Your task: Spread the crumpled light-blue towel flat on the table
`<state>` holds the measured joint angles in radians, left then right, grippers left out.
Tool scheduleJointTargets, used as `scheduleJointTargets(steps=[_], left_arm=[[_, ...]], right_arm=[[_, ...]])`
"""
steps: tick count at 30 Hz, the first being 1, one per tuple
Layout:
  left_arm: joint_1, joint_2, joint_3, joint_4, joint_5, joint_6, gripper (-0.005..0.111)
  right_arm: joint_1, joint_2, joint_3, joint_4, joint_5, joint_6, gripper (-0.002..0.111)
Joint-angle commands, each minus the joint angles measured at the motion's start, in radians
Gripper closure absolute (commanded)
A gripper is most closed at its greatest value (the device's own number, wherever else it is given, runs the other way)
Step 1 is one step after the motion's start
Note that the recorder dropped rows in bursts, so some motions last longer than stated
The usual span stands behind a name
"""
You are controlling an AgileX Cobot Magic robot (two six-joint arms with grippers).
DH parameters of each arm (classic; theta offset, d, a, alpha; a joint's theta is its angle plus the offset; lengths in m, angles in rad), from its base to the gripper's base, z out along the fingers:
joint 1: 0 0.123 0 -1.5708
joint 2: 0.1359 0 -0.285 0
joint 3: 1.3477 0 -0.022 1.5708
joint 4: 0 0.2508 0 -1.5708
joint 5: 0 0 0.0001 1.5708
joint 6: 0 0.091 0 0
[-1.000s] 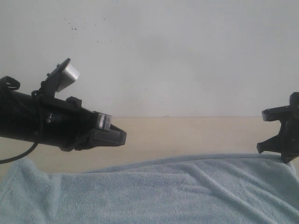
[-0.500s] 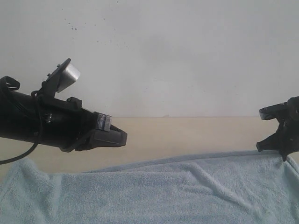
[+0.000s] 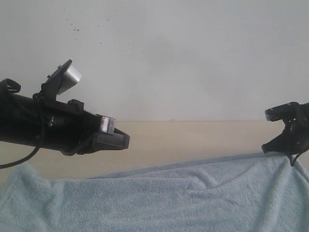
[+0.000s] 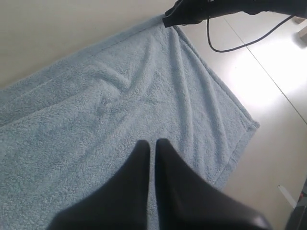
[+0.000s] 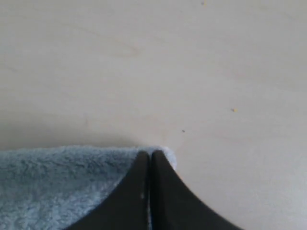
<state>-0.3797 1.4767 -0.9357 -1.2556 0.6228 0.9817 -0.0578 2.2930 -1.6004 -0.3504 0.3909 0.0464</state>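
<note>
I counted one towel (image 3: 169, 198), one table (image 3: 193, 140) and one white wall (image 3: 193, 58). Two black grippers were all I saw, one on each side: the left gripper (image 3: 126, 140) and the right gripper (image 3: 265, 147).

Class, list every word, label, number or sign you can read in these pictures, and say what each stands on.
None can be read in any view.
The towel shows plain pile and hems, with no tag in sight.
The table is unmarked.
The wall bears only dark specks, not letters.
</note>
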Motion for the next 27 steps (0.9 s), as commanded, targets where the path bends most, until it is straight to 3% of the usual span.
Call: scheduleJointTargets(steps=[1,4,8,13,17,19,20,22,23,25,27], left_arm=[[-0.006,0.003,-0.004,-0.011,-0.078,0.058,0.103],[-0.006,0.031,-0.004,-0.001,-0.208,0.160,0.103],[0.032,0.071,-0.004,0.130,-0.249,0.164,0.103],[0.132,0.048,-0.005,0.268,-0.262,0.009,0.103],[0.235,0.008,-0.005,0.445,-0.290,-0.037,0.101],[0.297,-0.001,-0.005,0.532,-0.247,-0.190,0.094],[0.341,-0.001,0.000,0.590,-0.144,-0.315,0.083],[0.365,-0.001,0.046,0.628,0.005,-0.342,0.066],[0.369,-0.001,0.072,0.628,0.036,-0.342,0.060],[0.369,-0.001,0.145,0.669,0.068,-0.338,0.050],[0.369,-0.007,0.144,0.824,0.109,-0.450,0.049]], right_arm=[[-0.002,-0.084,0.002,0.002,-0.027,0.041,0.108],[-0.002,-0.141,0.002,0.009,-0.022,0.103,0.108],[-0.002,-0.232,0.002,0.120,0.031,0.167,0.108],[-0.002,-0.327,0.002,0.350,0.133,0.144,0.108],[0.010,-0.354,0.002,0.616,0.294,-0.126,0.108],[0.025,-0.351,0.002,0.784,0.379,-0.304,0.108],[0.052,-0.345,0.008,0.963,0.491,-0.488,0.108],[0.130,-0.335,0.023,1.149,0.578,-0.637,0.108],[0.174,-0.331,0.025,1.166,0.585,-0.661,0.108],[0.356,-0.329,0.025,1.078,0.588,-0.675,0.108],[0.464,-0.329,0.025,0.941,0.580,-0.641,0.108]])
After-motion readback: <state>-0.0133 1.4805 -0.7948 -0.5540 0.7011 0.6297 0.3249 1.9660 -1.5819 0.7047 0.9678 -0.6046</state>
